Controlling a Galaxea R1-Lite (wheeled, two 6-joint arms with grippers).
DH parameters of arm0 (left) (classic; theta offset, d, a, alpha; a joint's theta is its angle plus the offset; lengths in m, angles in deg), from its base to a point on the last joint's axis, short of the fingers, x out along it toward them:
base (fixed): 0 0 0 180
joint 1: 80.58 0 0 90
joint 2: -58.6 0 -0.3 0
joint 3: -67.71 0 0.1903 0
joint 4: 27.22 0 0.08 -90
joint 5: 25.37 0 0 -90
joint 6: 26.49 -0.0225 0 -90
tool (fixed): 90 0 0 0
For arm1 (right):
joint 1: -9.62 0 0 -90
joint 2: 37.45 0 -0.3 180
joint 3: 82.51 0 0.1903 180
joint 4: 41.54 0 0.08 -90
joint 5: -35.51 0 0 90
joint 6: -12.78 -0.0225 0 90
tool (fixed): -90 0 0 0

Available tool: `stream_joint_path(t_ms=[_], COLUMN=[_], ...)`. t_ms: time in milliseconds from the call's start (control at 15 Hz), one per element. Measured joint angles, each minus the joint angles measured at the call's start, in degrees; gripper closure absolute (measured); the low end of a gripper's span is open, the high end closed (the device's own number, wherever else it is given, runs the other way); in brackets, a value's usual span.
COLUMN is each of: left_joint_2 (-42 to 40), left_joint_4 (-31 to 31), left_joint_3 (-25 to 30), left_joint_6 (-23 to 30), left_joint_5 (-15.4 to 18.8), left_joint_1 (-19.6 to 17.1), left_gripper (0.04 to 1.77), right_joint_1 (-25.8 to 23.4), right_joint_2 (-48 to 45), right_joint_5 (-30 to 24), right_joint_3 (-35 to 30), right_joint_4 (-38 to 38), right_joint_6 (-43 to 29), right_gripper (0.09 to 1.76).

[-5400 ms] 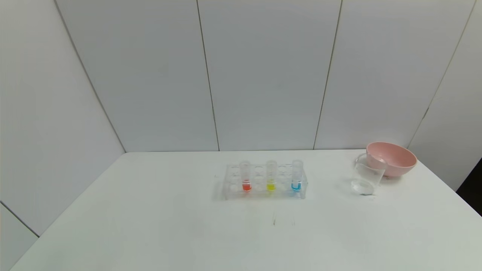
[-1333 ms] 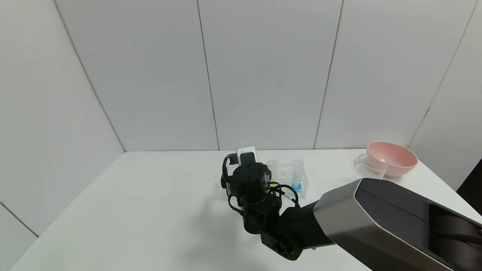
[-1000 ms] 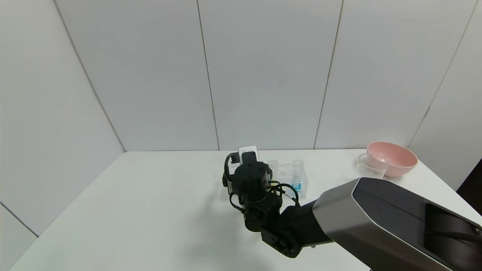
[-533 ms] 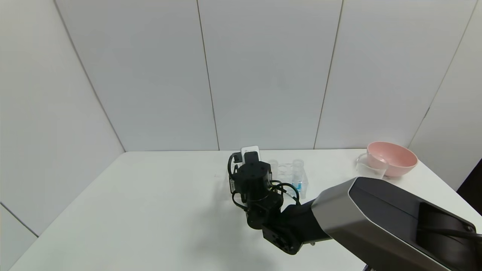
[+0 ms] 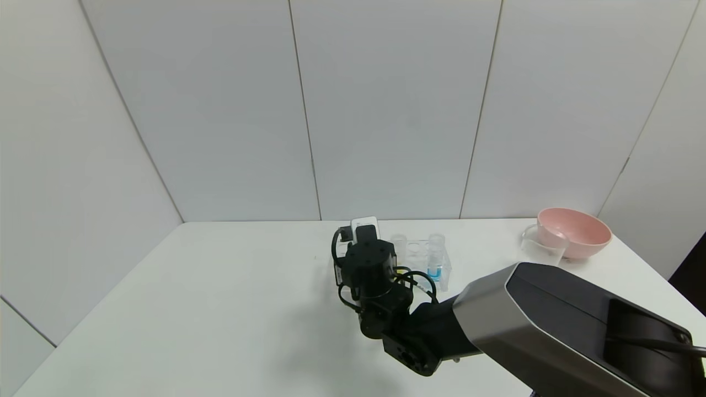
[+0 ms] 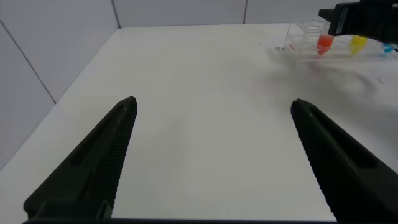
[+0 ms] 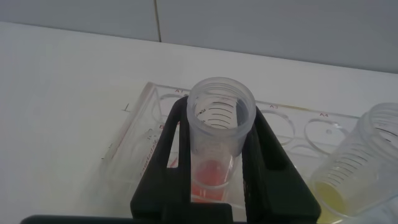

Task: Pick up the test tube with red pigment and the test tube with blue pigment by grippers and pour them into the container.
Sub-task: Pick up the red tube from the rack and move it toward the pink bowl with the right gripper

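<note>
Your right gripper (image 7: 221, 163) reaches over the clear tube rack (image 5: 419, 259) with its fingers (image 7: 273, 168) pressed against both sides of the test tube with red pigment (image 7: 219, 140), which seems to sit upright in its slot at the rack's left end. The test tube with blue pigment (image 5: 435, 257) stands at the rack's right end. The container (image 5: 541, 249) sits well right of the rack, touching a pink bowl (image 5: 575, 231). Your left gripper (image 6: 211, 155) hovers spread wide, well left of the rack.

Tube rack (image 5: 424, 259) mid-tabletop (image 5: 220, 309), holding test tube with red pigment (image 7: 219, 144) at left end, test tube with blue pigment (image 5: 435, 259) at right. Container (image 5: 541, 249) far right, bowl (image 5: 576, 231) just behind it. Right gripper (image 7: 217, 186) around the red tube.
</note>
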Motion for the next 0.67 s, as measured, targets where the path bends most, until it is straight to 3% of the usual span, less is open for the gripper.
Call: stream_joint_path(t_ms=[667], left_joint_2=[0.0], left_joint_4=[0.0], left_joint_3=[0.0], left_joint_6=[0.0], left_joint_5=[0.0], left_joint_1=[0.0], left_gripper=[0.05], right_joint_1=[0.5], right_joint_2=[-2.8], right_joint_5=[0.0], right_joint_3=[-0.4], right_joint_4=[3.3], right_joint_6=[0.1], right_gripper=[1.32])
